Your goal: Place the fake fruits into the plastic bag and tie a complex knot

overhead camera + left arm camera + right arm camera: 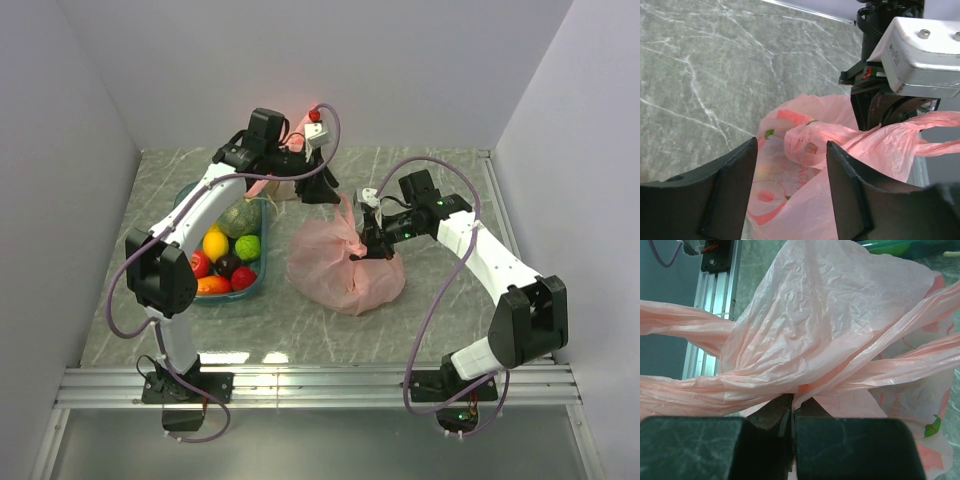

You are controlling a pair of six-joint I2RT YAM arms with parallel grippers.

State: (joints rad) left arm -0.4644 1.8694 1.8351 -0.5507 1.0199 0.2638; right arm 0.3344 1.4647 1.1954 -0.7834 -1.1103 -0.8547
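Where the grey tabletop (440, 180) runs to the left, a blue-green tub (264, 262) sits just beside the plastic bag (345, 275). The fake fruits (225, 262) lie in the tub: a yellow lemon (215, 243), a green lime (247, 247), a red apple (243, 278), an orange mango (213, 286) and a big green fruit (238, 218) at the far end. The left arm (215, 190) reaches over the tub and hides part of it. A paler pink bag (264, 186) peeks out behind that arm. White walls (400, 70) stand around three sides.

The left claw (792, 150) is wide open and holds nothing. It hangs in the air near the far side of the bag, and the bag's top shows between its two black fingers (725, 192). The right claw (792, 407) is pinched tight on the plastic bag, right where the twisted pink strands (685, 325) cross. Its dark body and white camera box stand in front of the right part of the bag in the left wrist view.

The bag sits in the middle of the tabletop as a round, full lump. Its bunched top points up and toward the far wall. The knot (809, 144) shows there as a lumpy twist. In the right wrist view the long strands run from side to side across the picture. How far the knot is done cannot be told.
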